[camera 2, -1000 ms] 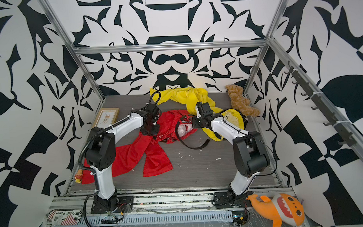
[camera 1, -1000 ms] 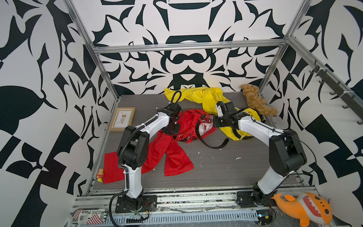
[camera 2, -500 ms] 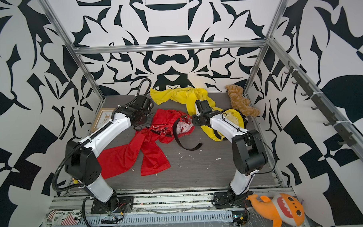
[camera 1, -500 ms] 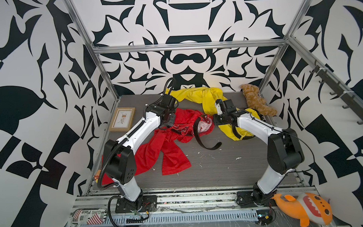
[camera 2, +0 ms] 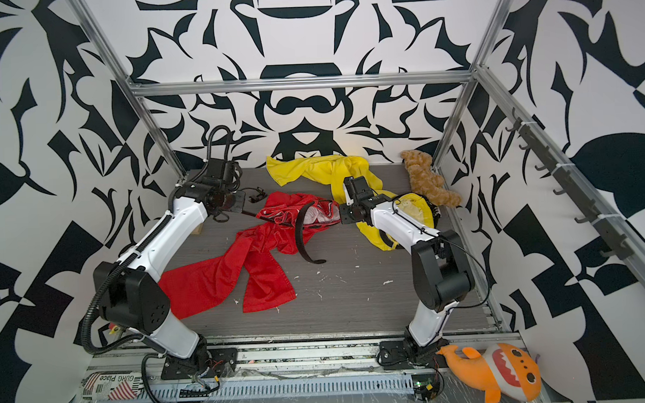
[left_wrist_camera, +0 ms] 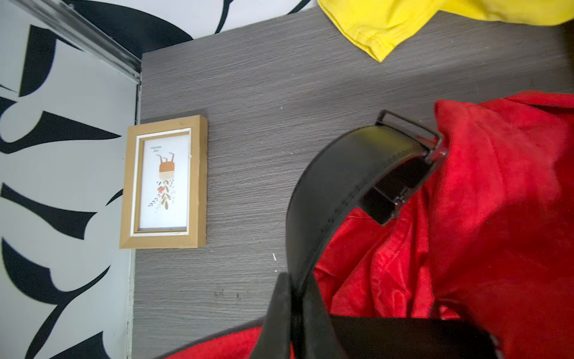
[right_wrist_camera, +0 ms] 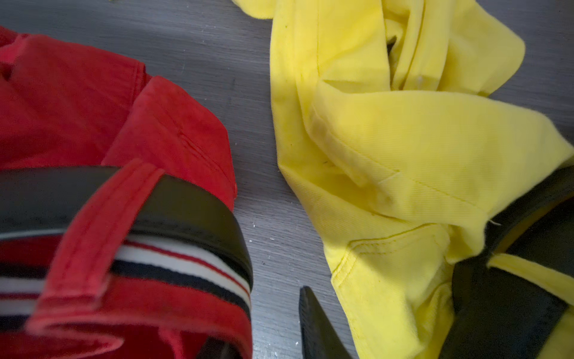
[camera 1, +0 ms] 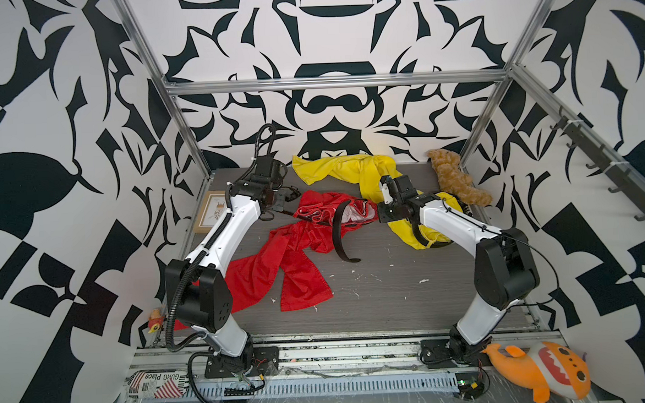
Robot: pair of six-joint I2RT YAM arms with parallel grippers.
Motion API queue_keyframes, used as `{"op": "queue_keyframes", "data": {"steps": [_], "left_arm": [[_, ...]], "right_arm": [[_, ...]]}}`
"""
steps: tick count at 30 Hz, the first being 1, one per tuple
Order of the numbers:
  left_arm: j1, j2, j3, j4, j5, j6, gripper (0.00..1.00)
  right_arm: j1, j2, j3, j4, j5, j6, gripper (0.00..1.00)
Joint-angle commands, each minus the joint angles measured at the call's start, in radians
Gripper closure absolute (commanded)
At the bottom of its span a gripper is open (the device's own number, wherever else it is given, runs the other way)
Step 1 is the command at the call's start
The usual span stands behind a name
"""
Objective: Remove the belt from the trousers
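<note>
Left wrist view: left hand (left_wrist_camera: pixel 293 279) clamped on the belt (left_wrist_camera: pixel 335 174), hauled back toward the frame (left_wrist_camera: pixel 163 183) since a second ago, red trousers (left_wrist_camera: pixel 497 217) dragged along the table (left_wrist_camera: pixel 248 93). Belt still under a loop (right_wrist_camera: pixel 93 233), so not free. Right hand (camera 1: pixel 377 214) near that loop, grip unclear.

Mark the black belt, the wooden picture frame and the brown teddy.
black leather belt (left_wrist_camera: pixel 338 177): left wrist view, strap near the buckle.
wooden picture frame (left_wrist_camera: pixel 163 181): left wrist view, centre of the print.
brown plush teddy bear (camera 1: pixel 455 179): a top view, torso.
</note>
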Motion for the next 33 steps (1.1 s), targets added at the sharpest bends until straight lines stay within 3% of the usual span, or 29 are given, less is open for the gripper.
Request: {"op": "queue_keyframes", "data": {"steps": [1,11,18,30,31,33], "left_arm": [[0.111,-0.045,0.058,0.045,-0.109,0.04,1.0],[0.174,0.131,0.27,0.102,-0.2,0.164,1.0],[0.196,0.284,0.444,0.062,-0.16,0.18,1.0],[0.059,0.459,0.332,0.045,-0.071,0.098,1.0],[0.055,0.471,0.337,0.031,-0.066,0.091,0.9],[0.047,0.482,0.352,-0.013,-0.062,0.062,0.41]], "right_arm": [[-0.072,-0.074,-0.012,-0.065,0.204,-0.003,0.68],[-0.16,-0.156,-0.124,-0.092,0.213,0.043,0.68],[-0.204,-0.224,-0.203,-0.104,0.201,0.055,0.69],[-0.202,-0.217,-0.24,-0.098,0.12,0.074,0.69],[-0.203,-0.218,-0.242,-0.097,0.117,0.075,0.69],[-0.202,-0.22,-0.245,-0.094,0.111,0.075,0.69]]}}
